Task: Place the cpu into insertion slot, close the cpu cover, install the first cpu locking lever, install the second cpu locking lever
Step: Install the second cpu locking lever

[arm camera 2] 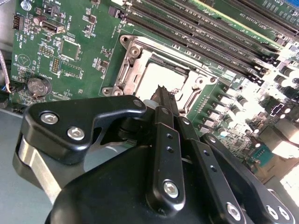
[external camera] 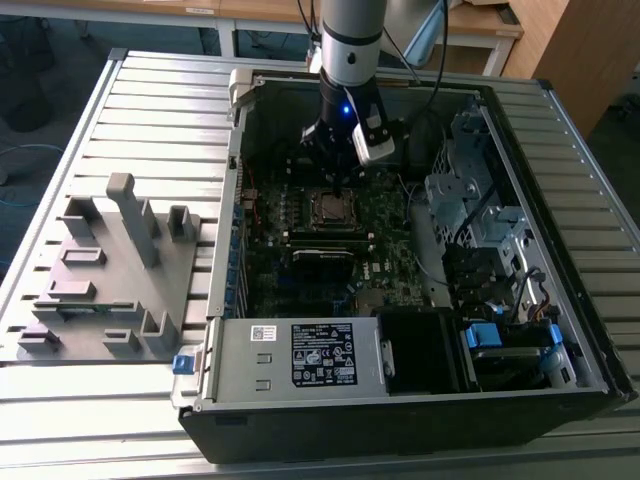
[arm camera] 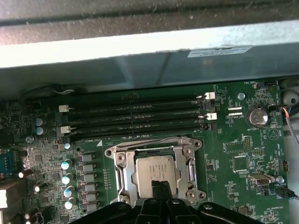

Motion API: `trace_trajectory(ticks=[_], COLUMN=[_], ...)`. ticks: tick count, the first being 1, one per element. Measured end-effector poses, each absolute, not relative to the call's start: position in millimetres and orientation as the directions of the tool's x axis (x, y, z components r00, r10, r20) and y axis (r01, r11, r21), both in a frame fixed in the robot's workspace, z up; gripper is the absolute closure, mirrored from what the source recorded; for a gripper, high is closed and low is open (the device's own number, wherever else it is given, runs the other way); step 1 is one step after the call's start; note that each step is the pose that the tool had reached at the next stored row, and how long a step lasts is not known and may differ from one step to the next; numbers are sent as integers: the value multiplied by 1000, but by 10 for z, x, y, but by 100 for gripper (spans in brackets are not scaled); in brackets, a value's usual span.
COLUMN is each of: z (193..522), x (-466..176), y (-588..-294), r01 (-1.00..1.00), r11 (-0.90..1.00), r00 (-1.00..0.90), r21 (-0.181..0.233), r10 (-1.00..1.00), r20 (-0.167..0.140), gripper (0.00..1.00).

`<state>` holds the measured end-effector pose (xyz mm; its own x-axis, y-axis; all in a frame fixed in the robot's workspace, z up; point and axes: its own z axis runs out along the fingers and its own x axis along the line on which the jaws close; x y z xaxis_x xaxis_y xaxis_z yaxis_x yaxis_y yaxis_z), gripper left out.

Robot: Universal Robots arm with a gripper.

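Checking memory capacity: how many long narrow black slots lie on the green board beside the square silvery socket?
8, parallel: four between the grey case wall and the square silvery socket, four on the socket's other side. None seems hidden.

The exterior view looks steeply down from the near side at the open computer case [external camera: 400,250], while both wrist views sit close above its motherboard [arm camera: 243,154], sharing the cpu [arm camera 2: 161,77] socket area.
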<state>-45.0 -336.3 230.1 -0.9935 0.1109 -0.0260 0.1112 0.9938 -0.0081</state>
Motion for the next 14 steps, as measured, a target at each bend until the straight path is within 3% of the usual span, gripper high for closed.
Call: trace_trajectory(ticks=[14], z=[2301], x=[-453], y=[-3392], r01=[111], r11=[994], r00=[-993], r21=[-8], r10=[111], r20=[-26], gripper=[90])
